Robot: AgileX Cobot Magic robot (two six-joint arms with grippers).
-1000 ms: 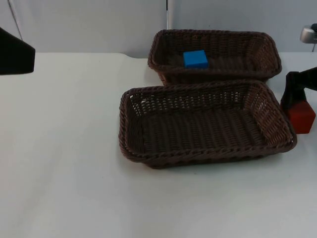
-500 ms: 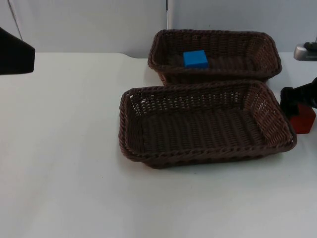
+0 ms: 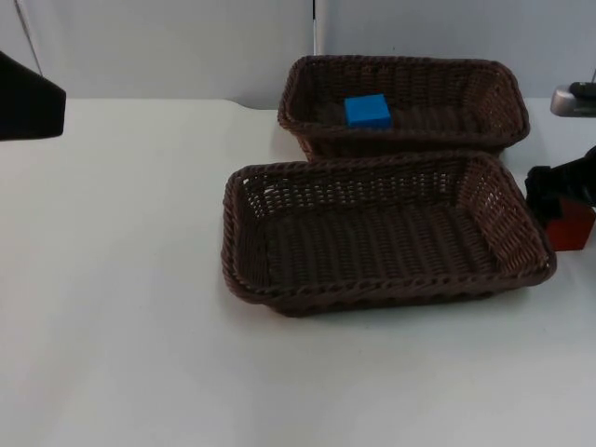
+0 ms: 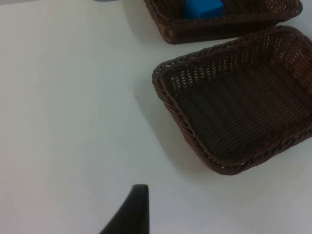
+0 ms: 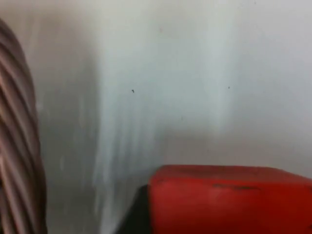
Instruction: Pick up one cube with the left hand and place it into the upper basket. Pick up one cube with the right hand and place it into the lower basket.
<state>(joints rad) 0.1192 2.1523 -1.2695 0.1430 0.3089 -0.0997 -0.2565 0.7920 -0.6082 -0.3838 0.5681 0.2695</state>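
Right gripper (image 3: 564, 209) closing on the red cube (image 3: 570, 226), just right of the near basket (image 3: 244, 265).

You have 2 brown wicker baskets on the white table (image 3: 121, 307): the far basket (image 3: 507, 98) holds 1 blue cube (image 3: 367, 111); the near one has nothing in it. The left arm waits at the far left; its left gripper (image 4: 127, 214) is open.

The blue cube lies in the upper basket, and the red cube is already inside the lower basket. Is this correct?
Not quite. The blue cube does lie in the upper basket, but in the top view the red cube is outside the lower basket, beside its right end, at the right gripper. The left gripper waits over the table.
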